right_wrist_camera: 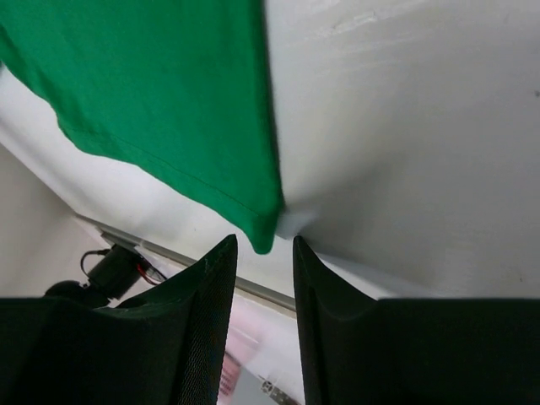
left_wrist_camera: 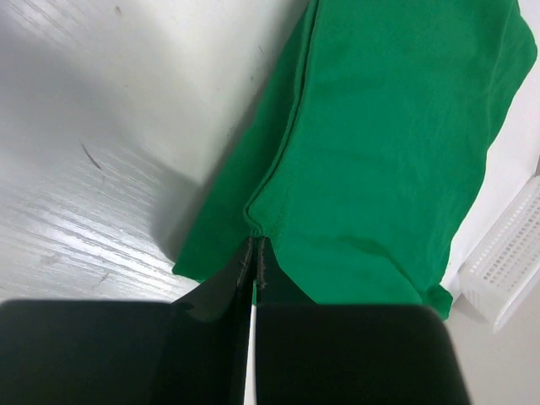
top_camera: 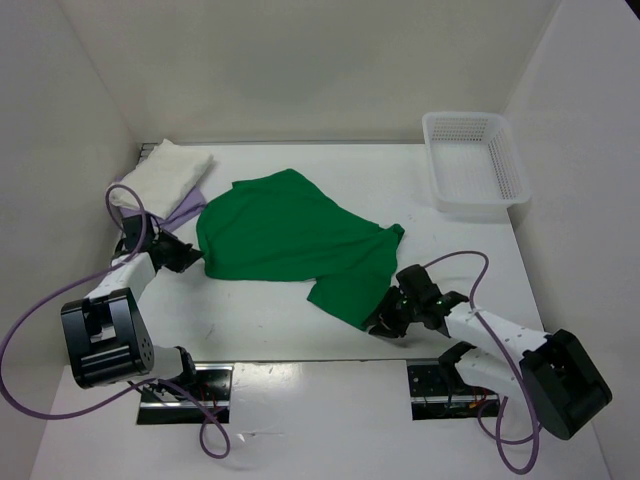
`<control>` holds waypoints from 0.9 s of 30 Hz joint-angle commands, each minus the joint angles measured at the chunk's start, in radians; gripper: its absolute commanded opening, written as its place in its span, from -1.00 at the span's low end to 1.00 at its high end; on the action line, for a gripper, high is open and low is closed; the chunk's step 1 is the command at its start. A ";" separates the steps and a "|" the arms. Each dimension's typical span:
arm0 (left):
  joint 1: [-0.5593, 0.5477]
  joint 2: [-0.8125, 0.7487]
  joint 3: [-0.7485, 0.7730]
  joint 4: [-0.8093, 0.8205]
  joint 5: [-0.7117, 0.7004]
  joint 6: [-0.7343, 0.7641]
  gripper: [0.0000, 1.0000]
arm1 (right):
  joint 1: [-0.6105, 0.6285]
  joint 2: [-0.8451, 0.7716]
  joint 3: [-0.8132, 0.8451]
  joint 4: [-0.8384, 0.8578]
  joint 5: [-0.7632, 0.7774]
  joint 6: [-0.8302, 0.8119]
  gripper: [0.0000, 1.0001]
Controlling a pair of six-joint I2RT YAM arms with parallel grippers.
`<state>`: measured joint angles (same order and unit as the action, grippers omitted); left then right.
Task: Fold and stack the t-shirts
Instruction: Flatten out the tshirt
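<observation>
1. The left gripper (left_wrist_camera: 255, 253) is closed tight, its two fingers pinching the hemmed edge of the green t-shirt (left_wrist_camera: 388, 143) at the bottom centre of the left wrist view.
2. In the top view this left gripper (top_camera: 185, 255) sits at centre left, against the shirt's left edge.
3. The right gripper (right_wrist_camera: 264, 253) stands partly open, with a moderate gap between the fingers and nothing clamped in it.
4. A corner of the green t-shirt (right_wrist_camera: 160, 93) hangs just above that gap at the centre of the right wrist view; whether it touches a finger cannot be told.
5. In the top view the right gripper (top_camera: 385, 322) is at lower right of centre, at the shirt's lower right edge.
6. The green t-shirt (top_camera: 290, 235) lies spread and rumpled across the middle of the table (top_camera: 300, 330).
7. The cream t-shirt (top_camera: 165, 172) lies folded at upper left, atop the lavender t-shirt (top_camera: 190, 207), which peeks out beneath.
8. The basket (top_camera: 480, 205) sits at upper right.
</observation>
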<state>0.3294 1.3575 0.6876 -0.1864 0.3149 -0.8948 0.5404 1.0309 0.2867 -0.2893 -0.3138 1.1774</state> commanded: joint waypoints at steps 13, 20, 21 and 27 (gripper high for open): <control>-0.075 -0.003 0.018 0.042 -0.017 -0.021 -1.00 | 0.007 0.121 0.090 0.072 0.125 0.019 -1.00; -0.304 -0.015 0.254 -0.014 -0.129 -0.049 -1.00 | -0.031 0.003 0.661 -0.290 0.314 -0.175 -1.00; -0.325 -0.015 0.320 -0.025 -0.144 -0.049 -1.00 | -0.068 0.012 0.796 -0.344 0.330 -0.246 -1.00; -0.250 -0.052 0.792 -0.111 -0.114 -0.088 -1.00 | -0.161 0.152 1.442 -0.499 0.467 -0.504 -1.00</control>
<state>-0.0082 1.3705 1.3247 -0.2993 0.2031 -0.9413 0.4023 1.1347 1.4582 -0.6525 0.0250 0.8608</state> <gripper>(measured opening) 0.009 0.004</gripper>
